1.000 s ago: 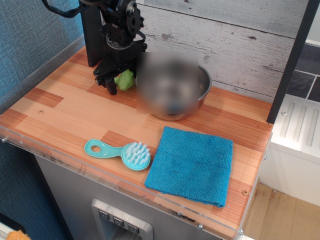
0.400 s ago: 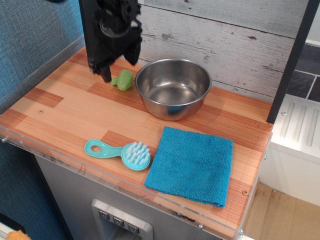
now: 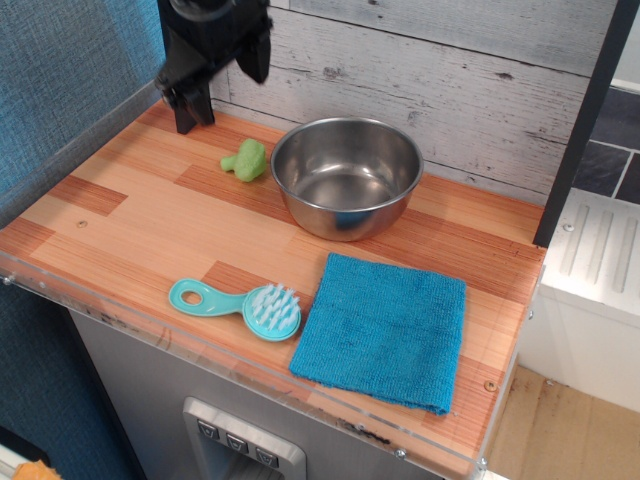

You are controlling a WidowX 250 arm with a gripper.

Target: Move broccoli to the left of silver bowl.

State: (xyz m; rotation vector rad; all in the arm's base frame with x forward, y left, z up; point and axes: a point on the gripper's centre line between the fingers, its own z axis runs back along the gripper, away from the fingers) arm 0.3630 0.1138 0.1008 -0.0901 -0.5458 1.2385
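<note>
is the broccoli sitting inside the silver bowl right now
No, the broccoli lies on the wooden table just outside the silver bowl, beside its left rim, and the bowl is empty.

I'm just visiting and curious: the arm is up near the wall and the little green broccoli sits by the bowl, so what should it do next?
Probably just pull away and stop. The broccoli already lies on the wood, immediately left of the silver bowl, and the gripper is raised above it, holding nothing. No further placing move seems needed.

Broccoli (image 3: 246, 159) just left of silver bowl (image 3: 346, 177), brush (image 3: 240, 303) and cloth (image 3: 383, 330) in front
</note>
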